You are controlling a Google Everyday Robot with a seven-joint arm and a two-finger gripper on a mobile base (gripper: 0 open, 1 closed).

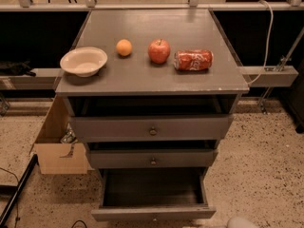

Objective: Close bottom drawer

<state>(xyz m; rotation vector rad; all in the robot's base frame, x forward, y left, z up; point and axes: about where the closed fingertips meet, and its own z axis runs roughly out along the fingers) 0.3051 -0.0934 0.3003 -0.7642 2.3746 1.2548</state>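
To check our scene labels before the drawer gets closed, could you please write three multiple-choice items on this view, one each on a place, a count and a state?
1. Where on the cabinet top does the red can lie? A at the far left edge; B right of the apple; C at the back edge.
2. How many things rest on that top? A two; B four; C six.
3. How is the bottom drawer? A pulled out; B pushed flush; C taken out of the cabinet.

Key: 1 B, the can lies on its side just right of the apple. 2 B, there are the bowl, orange, apple and can. 3 A, its inside shows from above.

The pincer is only a pale shape at the bottom edge, right of that drawer's front.
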